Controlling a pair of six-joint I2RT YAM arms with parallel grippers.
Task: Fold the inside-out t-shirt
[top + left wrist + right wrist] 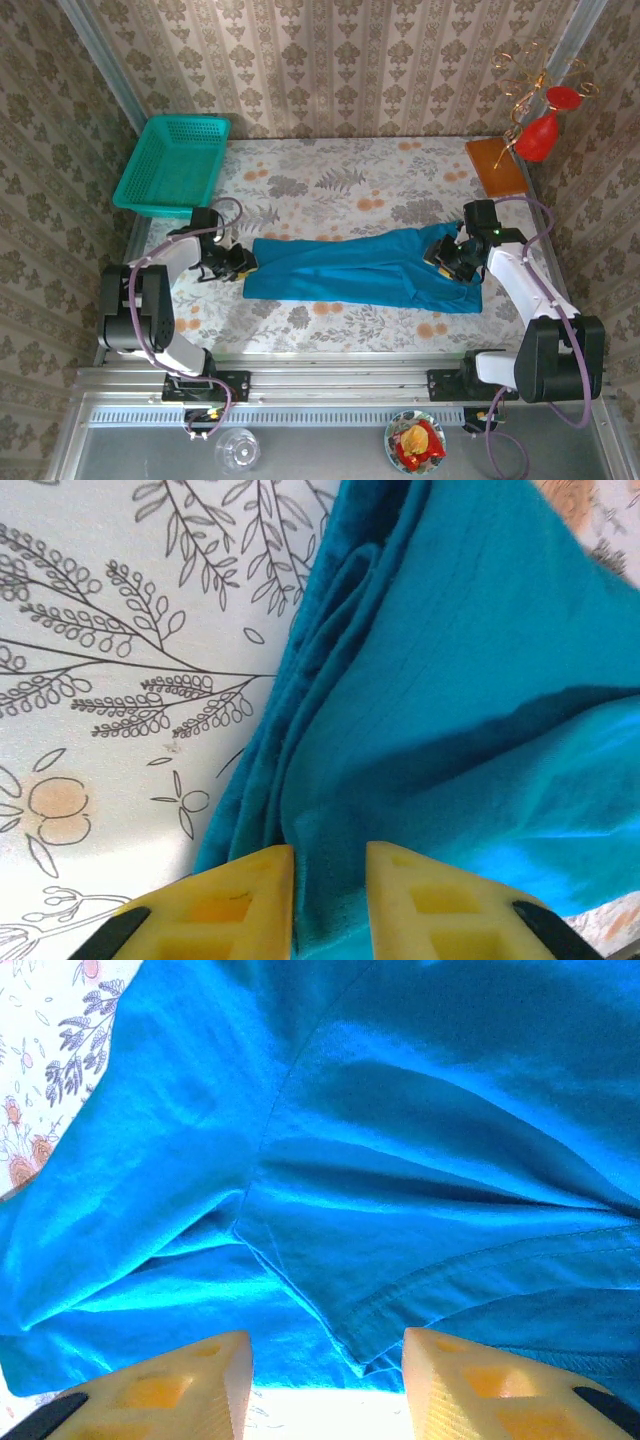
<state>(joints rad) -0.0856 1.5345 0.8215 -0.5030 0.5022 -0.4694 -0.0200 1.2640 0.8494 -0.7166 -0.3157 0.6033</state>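
Shirt (360, 268) lies on the desk (330, 180), drawn out in a long band between the two arms

Left gripper (238, 262), at the left end of the band: fingers (250, 900) almost together, with a ridge of cloth running into the narrow gap. Reads as not yet pinched on the shirt's edge

Right gripper (447, 255), at the right end: jaws apart, a hemmed corner of cloth lying between them, bare desk showing below. Nothing clamped

Risks, as judged:
- Several layers are stacked at the left edge, and a pinch may hold only some of them. A lift would then peel the layers apart and open the band
- Neither end is held yet. A pull from the left would drag the whole shirt and bunch it
- If the right jaws close where they stand, they likely take only the hemmed corner, so the fold comes out skewed
- The cloth is soft and the bite would be thin, so the edge could slip out mid-lift
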